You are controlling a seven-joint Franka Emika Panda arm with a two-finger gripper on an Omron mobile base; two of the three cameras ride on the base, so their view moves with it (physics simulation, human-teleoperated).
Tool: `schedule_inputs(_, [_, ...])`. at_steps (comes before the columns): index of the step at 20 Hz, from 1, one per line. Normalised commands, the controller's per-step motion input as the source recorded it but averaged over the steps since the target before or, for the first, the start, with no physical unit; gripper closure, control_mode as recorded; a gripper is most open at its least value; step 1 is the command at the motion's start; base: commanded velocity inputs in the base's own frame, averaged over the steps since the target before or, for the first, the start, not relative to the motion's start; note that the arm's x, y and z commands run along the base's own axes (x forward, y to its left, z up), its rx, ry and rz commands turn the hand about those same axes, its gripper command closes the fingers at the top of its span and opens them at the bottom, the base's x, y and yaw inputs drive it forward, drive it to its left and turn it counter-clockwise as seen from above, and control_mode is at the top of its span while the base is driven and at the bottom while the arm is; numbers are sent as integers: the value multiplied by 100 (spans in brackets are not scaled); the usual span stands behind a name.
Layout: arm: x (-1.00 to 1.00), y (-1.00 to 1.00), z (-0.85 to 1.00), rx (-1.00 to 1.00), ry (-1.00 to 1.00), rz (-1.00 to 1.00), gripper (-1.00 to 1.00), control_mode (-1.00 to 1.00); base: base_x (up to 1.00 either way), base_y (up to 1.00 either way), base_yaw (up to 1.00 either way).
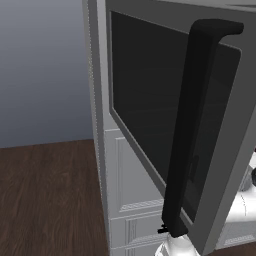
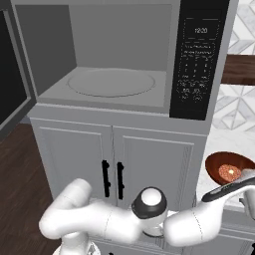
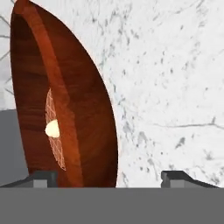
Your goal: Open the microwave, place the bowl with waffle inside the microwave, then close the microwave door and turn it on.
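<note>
My claw [image 3: 109,177] is standing spread wide, its two dark fingertips [image 3: 41,178] rising at the bottom of the hand view with nothing pinched between them. One bowl [image 3: 83,109] of reddish-brown wood is showing just past my left tip, seen nearly edge-on, and one waffle [image 3: 54,131] with a pale dab of butter is lying inside it. The bowl's rim is sitting inside the gap of my claw; whether a tip is touching it, I cannot tell. It is resting on the white marbled table [image 3: 175,87].

In the right base view the same bowl [image 2: 229,169] is sitting on the table to the right of the microwave, below and beside the control panel, with my forearm reaching across toward it and crossing in front of its lower edge.

One microwave [image 2: 124,60] is standing open above two grey cabinet doors [image 2: 114,164], each carrying one small black handle [image 2: 105,178]. Its grey cavity is holding one round turntable [image 2: 112,82], and one black control panel [image 2: 198,60] is running down its right side.

The one microwave door [image 1: 150,100] is hanging swung out to the left, its dark glass and single thick black bar handle [image 1: 190,130] looming across the left base view. Dark wooden floor [image 1: 45,200] is lying below.
</note>
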Motion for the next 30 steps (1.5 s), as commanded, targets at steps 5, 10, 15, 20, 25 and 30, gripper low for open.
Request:
schedule_inputs(5, [55,-1,-39,0,24,-48,-100,-100,0,0,0])
schedule_inputs(10, [46,0,-34,0,8,-26,-100,-100,0,0,0])
schedule_inputs(15, [23,11,-79,0,28,-2,-100,-100,0,0,0])
schedule_inputs(20, [0,37,-19,0,-4,0,-100,-100,0,0,0])
schedule_inputs(25, [0,51,-2,0,-18,0,100,-100,0,0,0])
schedule_inputs(30, [0,22,0,0,-18,0,100,-100,0,0,0])
